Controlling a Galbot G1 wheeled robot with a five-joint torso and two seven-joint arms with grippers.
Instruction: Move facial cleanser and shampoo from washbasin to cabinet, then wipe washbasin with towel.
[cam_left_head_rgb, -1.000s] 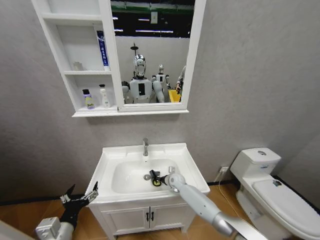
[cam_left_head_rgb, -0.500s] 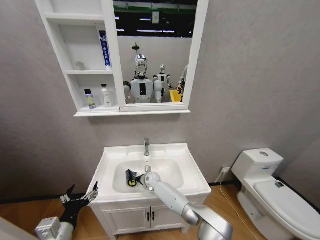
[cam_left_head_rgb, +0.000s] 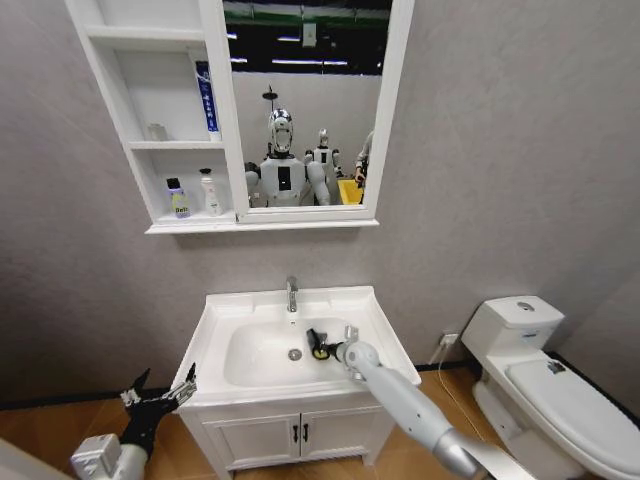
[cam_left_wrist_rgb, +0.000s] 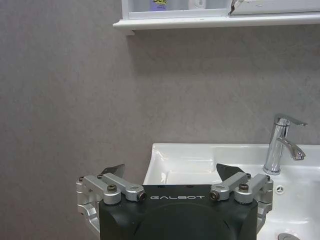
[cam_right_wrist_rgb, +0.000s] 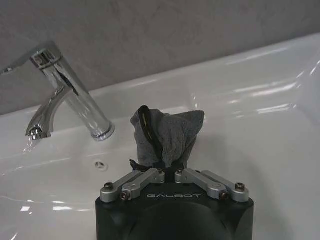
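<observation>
The white washbasin (cam_left_head_rgb: 240, 300) stands on its vanity below the wall cabinet (cam_left_head_rgb: 150, 100). My right gripper (cam_left_head_rgb: 327, 349) is shut on the towel (cam_left_head_rgb: 316, 344), a dark cloth with a yellow edge, and holds it up over the bowl's right side near the drain. In the right wrist view the towel (cam_right_wrist_rgb: 167, 135) bunches between the shut fingers of the right gripper (cam_right_wrist_rgb: 167, 172), close to the chrome faucet (cam_right_wrist_rgb: 70, 95). Two small bottles (cam_left_head_rgb: 178, 198) (cam_left_head_rgb: 210, 193) stand on the cabinet's lowest shelf, and a blue tube (cam_left_head_rgb: 204, 96) stands one shelf up. My left gripper (cam_left_head_rgb: 160, 398) hangs open, low and left of the vanity.
A white toilet (cam_left_head_rgb: 530, 370) stands to the right of the vanity. The cabinet's mirror (cam_left_head_rgb: 310, 110) hangs above the faucet (cam_left_head_rgb: 291, 293). From the left wrist, the open left gripper (cam_left_wrist_rgb: 171, 172) faces the basin's corner (cam_left_wrist_rgb: 200, 160) and the grey wall.
My right gripper has swept the towel across the bowl: from the middle to the left side, and has now lifted it over the right side. The left arm has not moved.
</observation>
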